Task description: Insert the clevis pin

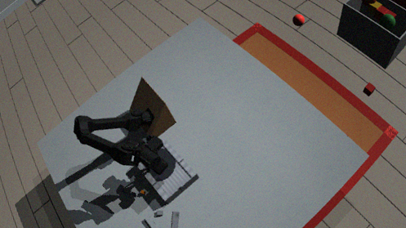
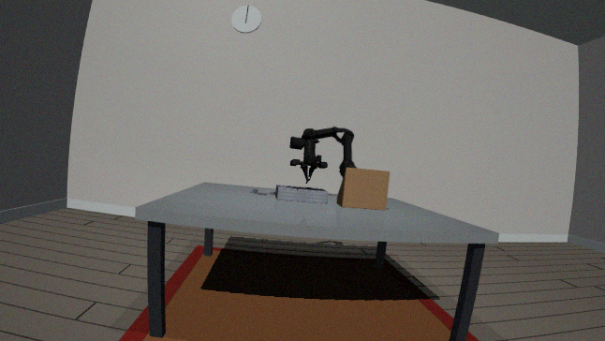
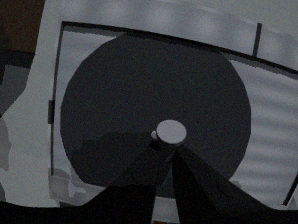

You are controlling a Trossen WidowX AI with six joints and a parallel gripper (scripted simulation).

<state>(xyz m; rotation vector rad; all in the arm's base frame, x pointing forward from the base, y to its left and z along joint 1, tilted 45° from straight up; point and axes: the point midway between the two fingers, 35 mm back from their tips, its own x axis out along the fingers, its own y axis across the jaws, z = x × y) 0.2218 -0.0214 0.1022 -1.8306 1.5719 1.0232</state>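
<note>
Now the pin [image 3: 171,132] is over the disc [image 1: 167,161] [image 3: 150,80], pinched in the gripper [image 1: 145,174] [image 2: 307,182] [image 3: 165,149]. The disc lies in the tray [image 1: 184,185] [image 2: 302,194] [image 3: 270,95]. I think they're lining it up; next, it must go straight down the little hole, just beside it on the left.

We see the black arm poised above a tray on the table.

Our arm [image 2: 347,147] bends over at the top and points its gripper [image 2: 307,181] down, the fingertips close together just above the ribbed grey tray [image 2: 302,195]. Beside the tray, we see a tan box [image 2: 365,188] on the pale table [image 2: 262,220]; small grey pieces [image 2: 261,191] lie on the tray's other side. Behind us all, a round white clock [image 2: 246,19] hangs on the wall [image 2: 445,117], and an orange rug with a red border [image 2: 281,314] lies under the table.
</note>
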